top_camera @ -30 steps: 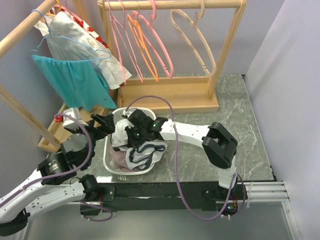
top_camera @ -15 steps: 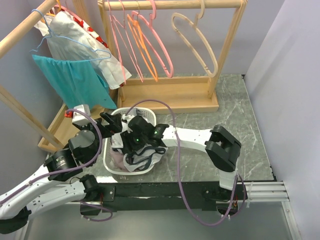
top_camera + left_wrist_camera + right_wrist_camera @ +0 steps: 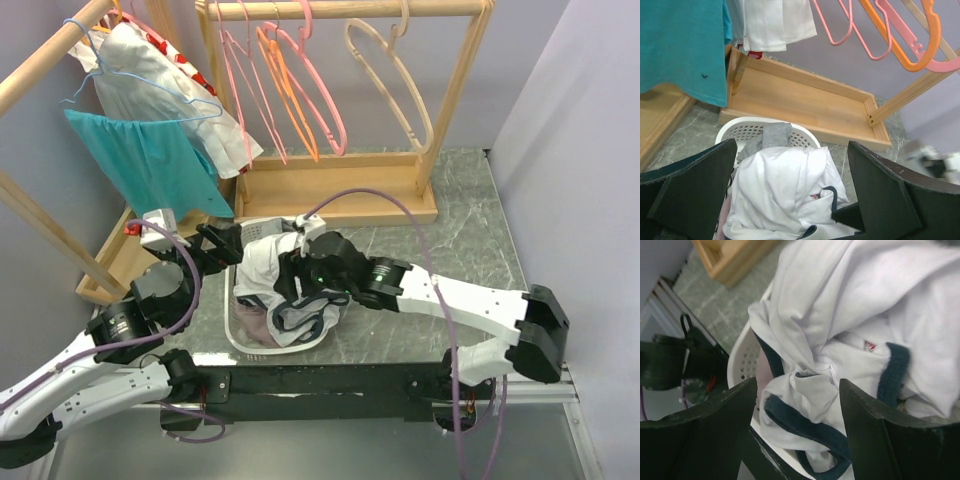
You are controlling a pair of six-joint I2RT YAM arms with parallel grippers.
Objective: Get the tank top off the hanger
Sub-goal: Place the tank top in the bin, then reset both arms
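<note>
Tank top (image 3: 268, 272), white with navy trim, lies crumpled in the laundry basket (image 3: 238, 335) at lower centre, its long axis slanting from upper left to lower right. Left hand (image 3: 791, 145) and right hand (image 3: 797, 385) hover spread, holding nothing.

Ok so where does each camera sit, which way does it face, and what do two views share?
Top external: above and behind the robot, looking down and forward; the left claw and right claw show at the white perforated plastic basket.
Left wrist: on the left arm, facing over the basket toward the wooden clothes rack; its own claw frames the view.
Right wrist: on the right arm, close above the white navy-trimmed tank top; its own claw shows.
Shared: both wrist views show that tank top in the basket.
</note>
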